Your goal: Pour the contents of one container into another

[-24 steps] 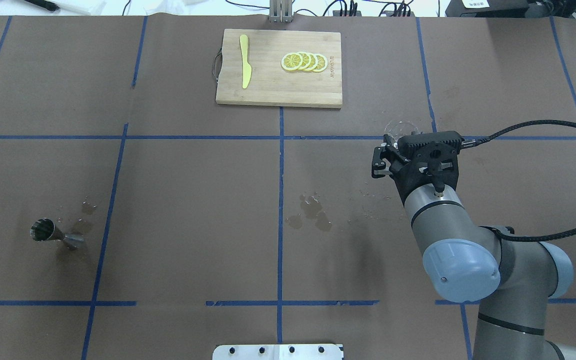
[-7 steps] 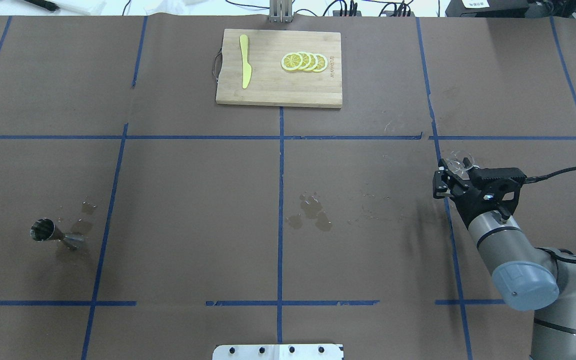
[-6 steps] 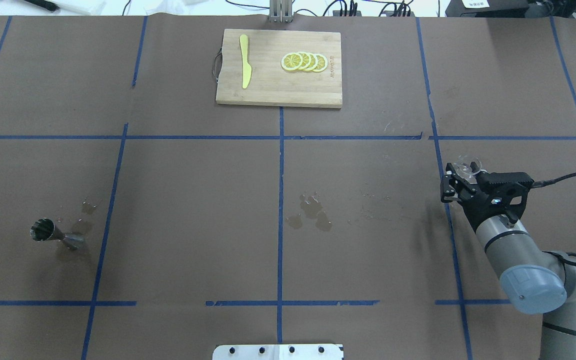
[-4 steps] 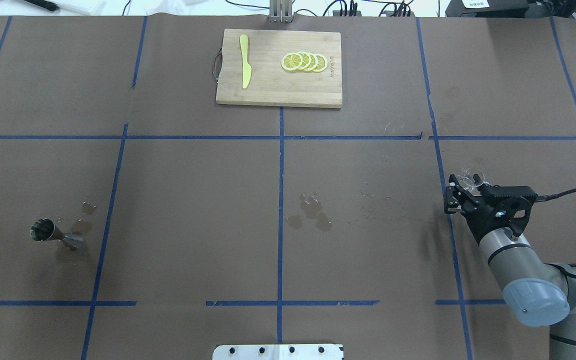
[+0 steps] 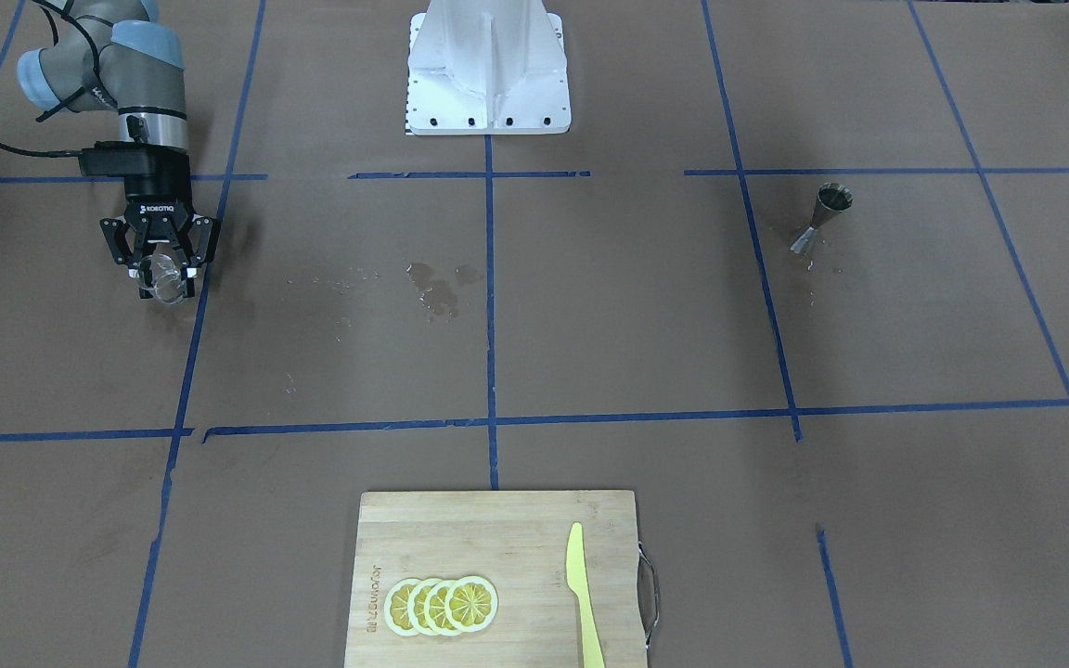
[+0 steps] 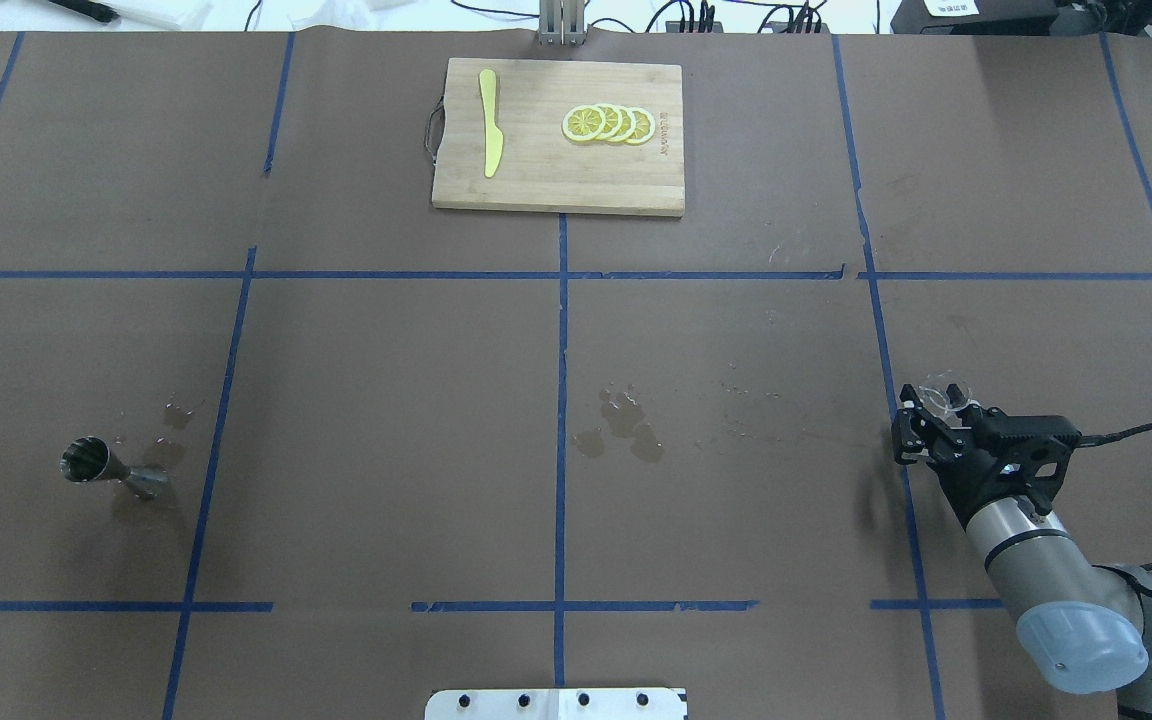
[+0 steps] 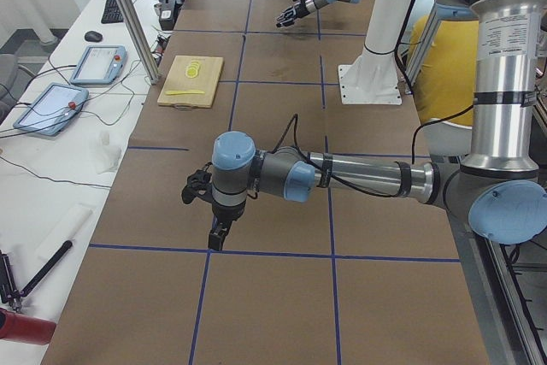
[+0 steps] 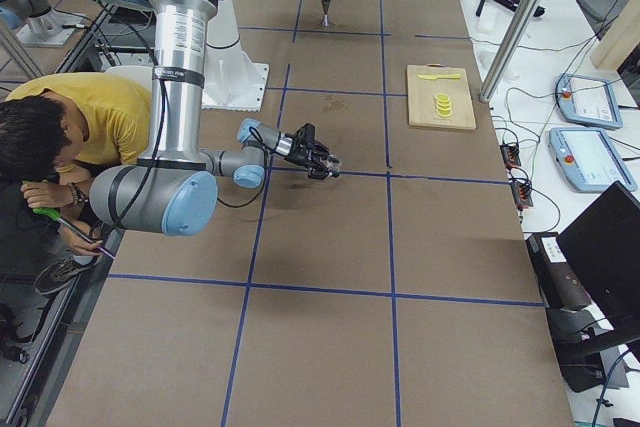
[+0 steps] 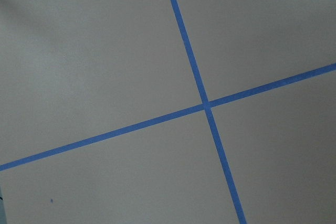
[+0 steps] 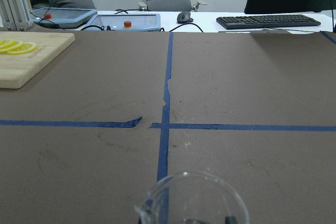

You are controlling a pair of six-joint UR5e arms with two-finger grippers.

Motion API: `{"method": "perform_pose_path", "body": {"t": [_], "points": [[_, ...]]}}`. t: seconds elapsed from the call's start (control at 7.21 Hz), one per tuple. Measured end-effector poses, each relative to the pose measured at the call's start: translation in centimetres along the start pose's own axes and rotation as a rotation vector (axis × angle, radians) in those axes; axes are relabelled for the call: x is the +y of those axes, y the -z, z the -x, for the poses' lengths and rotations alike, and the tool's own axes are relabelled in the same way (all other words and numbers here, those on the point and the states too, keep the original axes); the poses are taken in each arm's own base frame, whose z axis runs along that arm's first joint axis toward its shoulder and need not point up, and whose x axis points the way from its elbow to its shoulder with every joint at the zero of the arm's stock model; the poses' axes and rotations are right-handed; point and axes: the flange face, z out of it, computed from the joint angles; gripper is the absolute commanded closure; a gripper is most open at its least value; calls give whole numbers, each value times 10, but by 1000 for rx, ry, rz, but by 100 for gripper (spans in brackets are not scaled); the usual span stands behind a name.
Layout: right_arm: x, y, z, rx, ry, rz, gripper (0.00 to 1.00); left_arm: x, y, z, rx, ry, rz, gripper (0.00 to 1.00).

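One small clear glass cup (image 6: pixel 938 390) sits clamped upright in our right end effector (image 6: pixel 936 408), over the brown bench's (image 6: pixel 736 340) right side; the silver-grey steel hourglass jigger (image 6: pixel 112 470) stands well apart, far to our left.

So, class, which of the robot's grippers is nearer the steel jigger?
Left. The left gripper hangs over the left end of the table, the side where the steel jigger stands. The right gripper, holding the glass cup, is across the table at the far right.

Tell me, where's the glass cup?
In the overhead view, the glass cup is on the right, held in the right gripper, beside a blue tape line.
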Motion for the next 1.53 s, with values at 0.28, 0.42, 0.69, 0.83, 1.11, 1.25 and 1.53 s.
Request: {"method": "perform_pose_path", "body": {"t": [0.28, 0.42, 0.69, 0.83, 1.11, 1.25, 1.53], "points": [[9, 3, 1, -9, 4, -10, 100, 0, 0, 0, 0, 0, 1, 0], [12, 5, 2, -13, 7, -9, 100, 1, 0, 0, 0, 0, 1, 0], [17, 7, 4, -20, 9, -5, 100, 1, 0, 0, 0, 0, 1, 0], [18, 8, 5, -23, 11, -2, 100, 1, 0, 0, 0, -1, 1, 0], [22, 10, 6, -26, 16, 3, 100, 1, 0, 0, 0, -2, 0, 0], [24, 9, 4, -24, 19, 5, 100, 0, 0, 0, 0, -2, 0, 0], [26, 8, 3, -23, 22, 5, 93, 1, 0, 0, 0, -2, -1, 0]]}}
